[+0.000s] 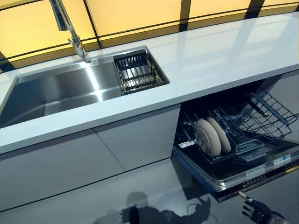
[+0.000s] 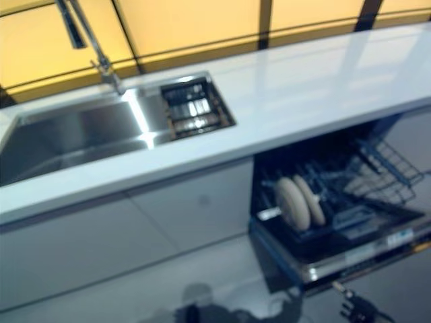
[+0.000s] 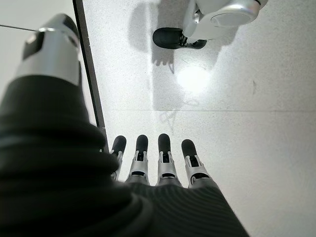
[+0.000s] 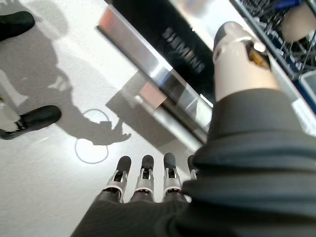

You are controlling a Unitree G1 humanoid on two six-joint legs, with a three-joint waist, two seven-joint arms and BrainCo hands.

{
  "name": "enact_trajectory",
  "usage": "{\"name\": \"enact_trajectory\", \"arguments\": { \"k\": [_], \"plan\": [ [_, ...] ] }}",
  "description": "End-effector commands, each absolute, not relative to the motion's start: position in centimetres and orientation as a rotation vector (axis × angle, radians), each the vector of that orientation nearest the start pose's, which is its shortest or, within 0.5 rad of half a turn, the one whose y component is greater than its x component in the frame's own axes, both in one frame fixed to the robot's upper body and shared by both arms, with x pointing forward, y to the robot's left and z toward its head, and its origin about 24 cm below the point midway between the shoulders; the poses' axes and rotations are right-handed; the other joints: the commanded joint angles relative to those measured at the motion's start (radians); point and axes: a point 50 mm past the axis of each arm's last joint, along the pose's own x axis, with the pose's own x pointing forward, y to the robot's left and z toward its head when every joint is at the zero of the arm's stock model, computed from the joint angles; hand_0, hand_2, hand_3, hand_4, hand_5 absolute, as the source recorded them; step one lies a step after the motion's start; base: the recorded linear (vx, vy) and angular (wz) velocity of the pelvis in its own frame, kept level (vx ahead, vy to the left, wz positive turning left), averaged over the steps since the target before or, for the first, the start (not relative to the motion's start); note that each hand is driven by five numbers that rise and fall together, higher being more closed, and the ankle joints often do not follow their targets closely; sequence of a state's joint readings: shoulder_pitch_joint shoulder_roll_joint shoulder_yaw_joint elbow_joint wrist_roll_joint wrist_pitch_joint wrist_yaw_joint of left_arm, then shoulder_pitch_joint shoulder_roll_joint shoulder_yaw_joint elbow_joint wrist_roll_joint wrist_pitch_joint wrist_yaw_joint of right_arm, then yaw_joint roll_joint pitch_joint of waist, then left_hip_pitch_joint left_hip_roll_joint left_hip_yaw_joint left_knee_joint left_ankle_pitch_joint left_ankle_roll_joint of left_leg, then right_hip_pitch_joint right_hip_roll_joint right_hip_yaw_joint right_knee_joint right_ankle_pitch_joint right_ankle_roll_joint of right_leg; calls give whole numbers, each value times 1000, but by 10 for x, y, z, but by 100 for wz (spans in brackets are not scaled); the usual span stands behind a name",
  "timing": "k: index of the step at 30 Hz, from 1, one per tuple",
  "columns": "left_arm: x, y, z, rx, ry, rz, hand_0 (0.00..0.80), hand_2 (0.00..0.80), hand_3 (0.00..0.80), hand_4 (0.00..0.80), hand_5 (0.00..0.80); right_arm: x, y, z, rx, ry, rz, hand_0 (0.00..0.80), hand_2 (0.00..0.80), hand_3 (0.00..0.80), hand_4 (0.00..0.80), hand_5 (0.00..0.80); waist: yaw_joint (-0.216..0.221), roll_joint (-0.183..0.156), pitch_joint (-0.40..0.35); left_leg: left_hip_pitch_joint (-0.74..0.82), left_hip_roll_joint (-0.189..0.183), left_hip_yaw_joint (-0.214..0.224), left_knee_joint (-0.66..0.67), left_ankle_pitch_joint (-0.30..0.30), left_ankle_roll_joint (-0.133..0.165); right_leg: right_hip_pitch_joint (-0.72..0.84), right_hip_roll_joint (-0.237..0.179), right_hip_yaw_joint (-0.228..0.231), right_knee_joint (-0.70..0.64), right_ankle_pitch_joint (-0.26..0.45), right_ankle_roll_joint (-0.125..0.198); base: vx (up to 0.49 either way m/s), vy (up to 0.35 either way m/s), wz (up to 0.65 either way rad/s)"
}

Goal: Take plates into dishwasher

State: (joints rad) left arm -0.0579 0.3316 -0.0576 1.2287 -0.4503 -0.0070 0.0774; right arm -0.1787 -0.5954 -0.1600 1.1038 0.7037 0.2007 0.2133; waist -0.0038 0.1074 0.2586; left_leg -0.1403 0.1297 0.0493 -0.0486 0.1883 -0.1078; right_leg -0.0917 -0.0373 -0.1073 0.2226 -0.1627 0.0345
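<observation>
Two round cream plates [image 1: 212, 136] upright in our open dishwasher's dark wire rack [image 1: 243, 126], right of frame; our right hand [image 1: 256, 211] and left hand [image 3: 148, 168] empty, fingers straight.

Plates [image 1: 211, 135]: two, cream-beige, plain, unpatterned.
Dishwasher rack [image 1: 261, 116]: dark wire grid, blue-tinted.
Dishwasher door [image 1: 243, 175]: dark inner face, bright silver front edge with a black panel.
Table [image 1: 210, 56]: pale white-grey, glossy, plain.
Sink [image 1: 60, 91]: brushed silver steel.
Sink basket [image 1: 138, 71]: black frame, silver slats.
Faucet [image 1: 70, 30]: silver with a dark band.
Wall panels [image 1: 135, 14]: amber-yellow, divided by black strips.
Cabinet fronts [image 1: 93, 158]: flat light grey.
Floor [image 3: 247, 123]: speckled light grey.
Right hand [image 4: 143, 185]: silver fingers, dark tips, black ribbed cover.
Left hand [image 3: 158, 165]: same colouring.
</observation>
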Motion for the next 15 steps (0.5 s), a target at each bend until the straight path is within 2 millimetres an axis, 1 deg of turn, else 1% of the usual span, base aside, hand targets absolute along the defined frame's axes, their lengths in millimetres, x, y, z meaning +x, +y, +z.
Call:
{"name": "enact_trajectory", "arguments": {
  "k": [1, 3, 4, 6, 8, 9, 10, 13, 14, 15],
  "plan": [
    [145, 287, -128, -31, 985, 469, 0, 0, 0, 0, 0, 218, -357, -42, 421, 569, -451, 0, 0, 0, 0, 0, 19, -61, 52, 20, -58, -8, -9, -50, 25, 44, -24, -56, -152, 132, -3, -32, -26, 14],
    [150, 287, -126, -27, 966, 451, 0, 0, 0, 0, 0, 233, -358, -31, 441, 501, -448, 0, 0, 0, 0, 0, 28, -47, 69, 7, -63, -13, -13, -46, 26, 24, -31, -69, -137, 127, -4, -64, -35, 9],
    [151, 287, -126, -28, 964, 449, 0, 0, 0, 0, 0, 235, -358, -29, 442, 493, -448, 0, 0, 0, 0, 0, 28, -45, 71, 5, -64, -13, -13, -46, 26, 21, -32, -70, -134, 126, -4, -75, -18, 3],
    [158, 285, -123, -32, 947, 429, 0, 0, 0, 0, 0, 246, -358, -19, 458, 436, -451, 0, 0, 0, 0, 0, 32, -26, 84, -6, -72, -18, -16, -44, 27, -4, -38, -79, -116, 120, -4, -62, 11, 2],
    [161, 282, -123, -40, 937, 415, 0, 0, 0, 0, 0, 254, -358, -12, 449, 415, -451, 0, 0, 0, 0, 0, 33, -11, 95, -15, -77, -22, -17, -42, 28, -23, -44, -84, -100, 115, -5, -51, 47, 3],
    [164, 280, -122, -47, 927, 401, 0, 0, 0, 0, 0, 262, -359, -3, 442, 394, -444, 0, 0, 0, 0, 0, 34, 3, 104, -20, -82, -25, -17, -38, 29, -39, -48, -87, -86, 111, -6, -56, 64, 0],
    [166, 277, -122, -49, 922, 391, 0, 0, 0, 0, 0, 265, -359, 1, 437, 382, -435, 0, 0, 0, 0, 0, 35, 10, 110, -24, -84, -27, -17, -37, 30, -47, -51, -90, -80, 110, -6, -73, 72, -7],
    [172, 271, -121, -58, 901, 355, 0, 0, 0, 0, 0, 285, -363, 28, 416, 303, -404, 0, 0, 0, 0, 0, 43, 46, 134, -49, -93, -37, -11, -28, 34, -105, -63, -96, -30, 102, -9, -66, 55, -6],
    [173, 270, -121, -60, 900, 354, 0, 0, 0, 0, 0, 286, -364, 30, 414, 297, -402, 0, 0, 0, 0, 0, 43, 48, 135, -53, -94, -37, -9, -28, 34, -110, -64, -96, -25, 100, -10, -63, 66, -11],
    [173, 268, -121, -64, 894, 340, 0, 0, 0, 0, 0, 296, -364, 44, 408, 239, -374, 0, 0, 0, 0, 0, 46, 62, 148, -68, -99, -39, 1, -28, 36, -136, -69, -97, -4, 96, -12, -58, 61, -30]
  ]
}}
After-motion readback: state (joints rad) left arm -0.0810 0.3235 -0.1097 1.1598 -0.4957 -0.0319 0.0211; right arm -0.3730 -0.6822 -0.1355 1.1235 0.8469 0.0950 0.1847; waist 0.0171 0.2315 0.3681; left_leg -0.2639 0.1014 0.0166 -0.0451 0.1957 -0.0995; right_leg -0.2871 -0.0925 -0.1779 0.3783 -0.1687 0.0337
